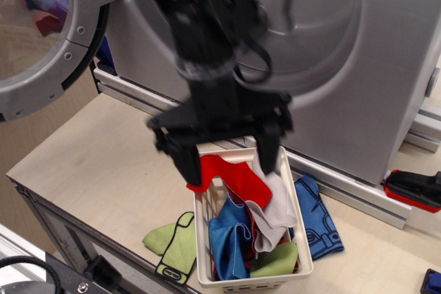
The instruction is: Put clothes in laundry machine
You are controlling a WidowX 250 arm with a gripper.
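Two black fingers of the claw (227, 161) stand spread — empty — astride the red garment (231, 177). It drapes over the white basket (204, 239) rim, before the washer (331, 53).

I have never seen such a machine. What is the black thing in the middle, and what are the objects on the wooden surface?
The black thing is a robot arm ending in a two-fingered pincer, open and empty, just above the red cloth garment. One camera looks down at the wooden table. On it stands a white slatted plastic basket holding small blue, grey and green cloths. A light green cloth and a jeans-print cloth lie beside it. Behind is the large grey washing machine, with its round door open.
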